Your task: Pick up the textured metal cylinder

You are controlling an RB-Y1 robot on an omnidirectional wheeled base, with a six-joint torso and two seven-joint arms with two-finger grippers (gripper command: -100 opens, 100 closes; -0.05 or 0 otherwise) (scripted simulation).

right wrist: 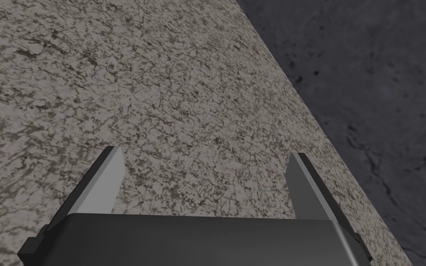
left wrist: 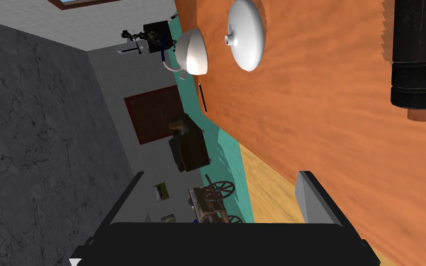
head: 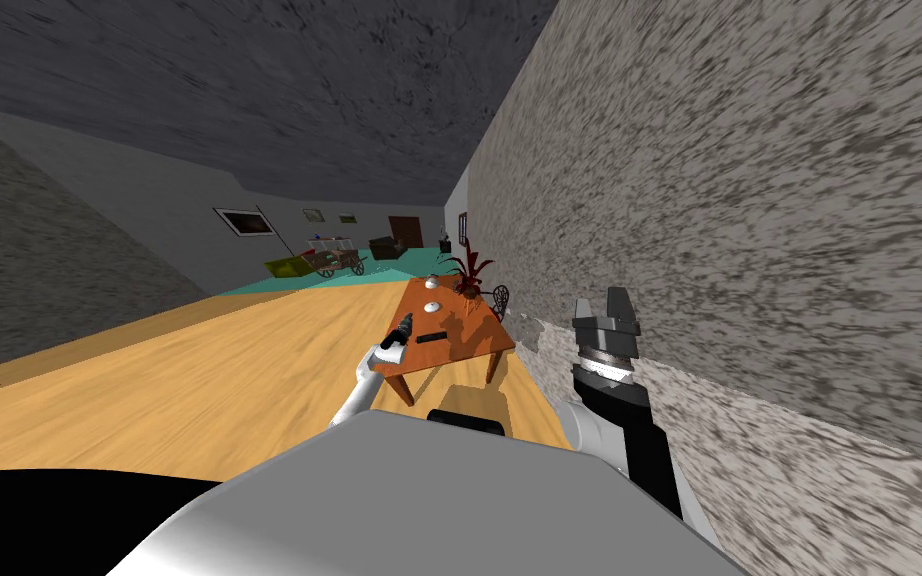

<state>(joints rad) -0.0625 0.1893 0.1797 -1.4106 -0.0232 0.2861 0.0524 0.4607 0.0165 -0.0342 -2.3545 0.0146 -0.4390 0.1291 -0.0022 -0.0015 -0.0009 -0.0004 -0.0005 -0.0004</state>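
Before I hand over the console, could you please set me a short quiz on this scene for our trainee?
1. True or false: the left tool is shut on the dark cylinder.
2. Fill in: the right tool is ___.
3. The cylinder: A stands upright; B lies on its side on the orange table; C hangs from a tool.
Key: 1 false, it is open, with the cylinder off to one side; 2 open; 3 B.
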